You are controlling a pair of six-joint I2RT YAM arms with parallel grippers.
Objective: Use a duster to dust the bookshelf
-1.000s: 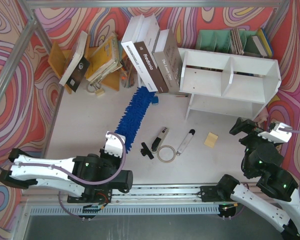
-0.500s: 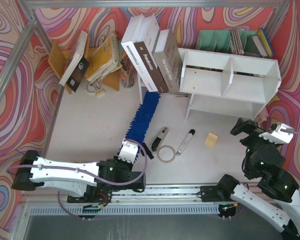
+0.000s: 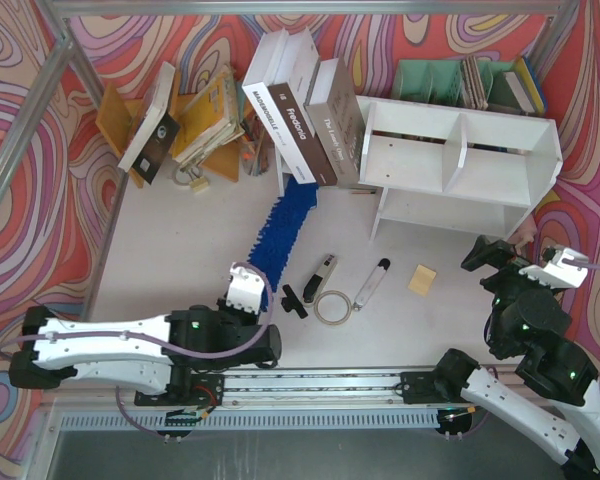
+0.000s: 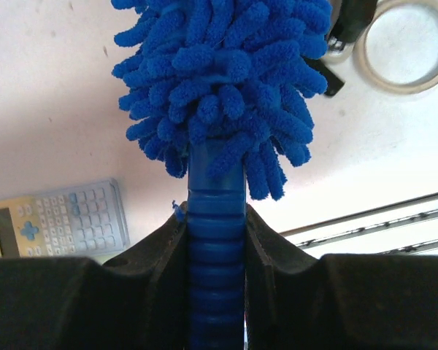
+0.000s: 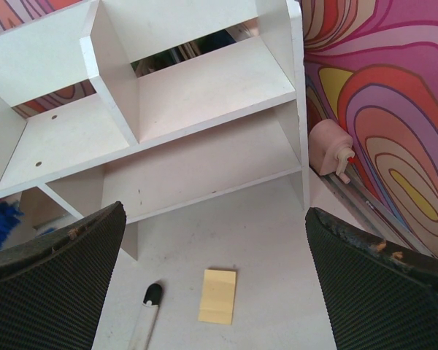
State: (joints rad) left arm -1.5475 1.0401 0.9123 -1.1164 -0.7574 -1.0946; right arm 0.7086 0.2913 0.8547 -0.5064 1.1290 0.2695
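Tightly clamped on duster [image 4: 219,80] handle: left fingers [image 4: 150,284], fluffy head over desk [image 4: 51,109]. Spread wide, empty: right fingers [image 5: 51,292], facing bookshelf [image 5: 204,87].

My left gripper [image 4: 217,235] clamps the duster [image 4: 219,73] by its ribbed handle; a calculator [image 4: 55,219] lies left on the table [image 4: 58,109], and a tape ring [image 4: 405,85] upper right.

Robot test cell in a laboratory, staged as an office corner. A white tabletop [image 3: 180,240] is enclosed on the left, far and right sides by swirl-patterned backdrop panels [image 3: 25,260] carried on a bare metal frame [image 3: 30,130]. The left arm [image 3: 110,345] and right arm [image 3: 540,400] are bolted to a rail [image 3: 330,380] at the near edge. Props: white bookshelf [image 3: 500,170] at far right, leaning books [image 3: 300,110] at far centre, green file rack [image 3: 430,80] behind the shelf, and a calculator [image 4: 58,219].
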